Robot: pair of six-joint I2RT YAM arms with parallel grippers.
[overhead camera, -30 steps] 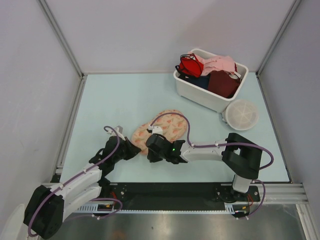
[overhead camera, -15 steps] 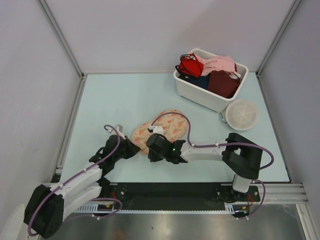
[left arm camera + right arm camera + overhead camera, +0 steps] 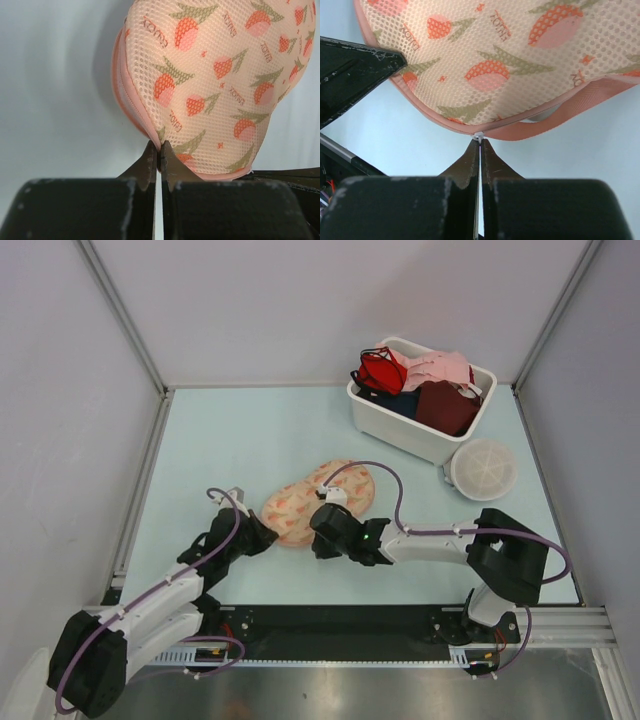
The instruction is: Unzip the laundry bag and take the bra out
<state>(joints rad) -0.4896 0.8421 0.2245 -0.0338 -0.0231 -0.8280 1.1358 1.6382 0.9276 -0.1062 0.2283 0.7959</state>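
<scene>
Pouch: one peanut-shaped, peach-cream mesh laundry bag (image 3: pixel 318 502) with an orange-red leaf print, flat on the pale table (image 3: pixel 250 430), near centre.
Left arm: one left gripper (image 3: pixel 158 149), pinching the bag's left end.
Right arm: one right gripper (image 3: pixel 480 144), pinching the bag's near seam.
Far right: one white plastic bin (image 3: pixel 400 435) of garments; one round white mesh disc (image 3: pixel 484 468) just beside it.

You had the laundry bag (image 3: pixel 318 502) lying mid-table (image 3: pixel 240 430), your left gripper (image 3: pixel 266 537) at its left end and your right gripper (image 3: pixel 321 528) at its near edge, while the bin (image 3: pixel 397 432) stood behind to the right, the mesh disc (image 3: pixel 484 468) just beside it.
</scene>
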